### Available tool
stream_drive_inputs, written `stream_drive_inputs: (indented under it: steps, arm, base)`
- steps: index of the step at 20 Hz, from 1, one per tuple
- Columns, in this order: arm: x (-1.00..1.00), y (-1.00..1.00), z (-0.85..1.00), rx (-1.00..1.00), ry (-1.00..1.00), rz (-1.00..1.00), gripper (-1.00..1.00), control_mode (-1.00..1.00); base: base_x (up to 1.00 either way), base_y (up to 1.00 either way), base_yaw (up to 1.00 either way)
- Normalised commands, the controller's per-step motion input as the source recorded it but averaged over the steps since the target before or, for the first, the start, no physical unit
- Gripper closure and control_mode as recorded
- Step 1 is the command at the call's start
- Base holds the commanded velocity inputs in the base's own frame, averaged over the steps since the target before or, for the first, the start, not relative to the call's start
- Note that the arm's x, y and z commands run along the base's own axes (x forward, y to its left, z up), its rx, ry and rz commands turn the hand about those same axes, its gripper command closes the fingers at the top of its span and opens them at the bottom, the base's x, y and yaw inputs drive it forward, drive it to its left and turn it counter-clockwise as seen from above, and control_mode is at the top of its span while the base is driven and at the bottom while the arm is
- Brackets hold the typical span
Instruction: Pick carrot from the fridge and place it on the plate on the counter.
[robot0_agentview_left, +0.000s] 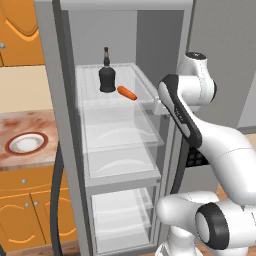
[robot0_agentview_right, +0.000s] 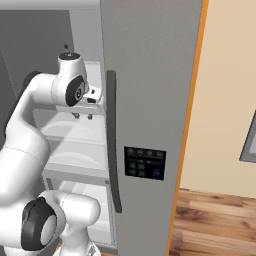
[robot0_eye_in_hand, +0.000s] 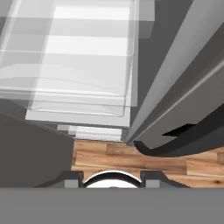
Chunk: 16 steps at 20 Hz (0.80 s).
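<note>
- From my left base view, far left: the plate (robot0_agentview_left: 27, 143), white with a reddish-brown rim band, lies flat on the mottled worktop (robot0_agentview_left: 30, 122) above the orange wooden cabinets (robot0_agentview_left: 30, 210). Nothing rests on it.
- Next to the right: the fridge (robot0_agentview_left: 55, 100) stands with its door open, pale grey interior, clear glass shelves and translucent drawers stacked below.
- On the upper glass shelf (robot0_agentview_left: 95, 97) a dark squat bottle (robot0_agentview_left: 106, 75) with a thin neck stands upright.
- The carrot (robot0_agentview_left: 126, 93) lies on its side on that same shelf, just to the right of the bottle and slightly nearer the front edge. I cannot tell whether it touches the bottle. Nothing grips it.
- Further right: the white arm (robot0_agentview_left: 200, 135) rises from the lower right and bends toward the shelf's right front corner; its hand sits level with the shelf edge, apart from the carrot.
- In the right base view the gripper (robot0_agentview_right: 83, 116) points downward just in front of the shelves, beside the grey fridge door (robot0_agentview_right: 150, 75) with its dark handle and control panel (robot0_agentview_right: 144, 163).
- Gripper state: the fingers are too small for me to tell whether they are open or closed; nothing sits between them.
- Hand view: I look down over the drawers (robot0_eye_in_hand: 74, 65) to the wooden floor (robot0_eye_in_hand: 131, 157).
</note>
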Motion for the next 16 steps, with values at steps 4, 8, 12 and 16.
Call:
stream_drive_inputs:
  steps: [4, 8, 12, 16]
  arm:
    - [-0.01, 0.0, 0.0, 0.0, -0.05, 0.01, -1.0, -1.0]
    - [0.0, 0.06, 0.0, 0.0, -0.16, 0.07, -1.0, -1.0]
    - [0.0, 0.12, 0.0, 0.0, -0.24, 0.09, -1.0, -1.0]
    - [0.0, 0.16, 0.0, 0.0, -0.22, 0.11, -1.0, -1.0]
  base:
    - [0.0, 0.0, 0.0]
    - [0.0, 0.0, 0.0]
    - [0.0, 0.0, 0.0]
    - [0.0, 0.0, 0.0]
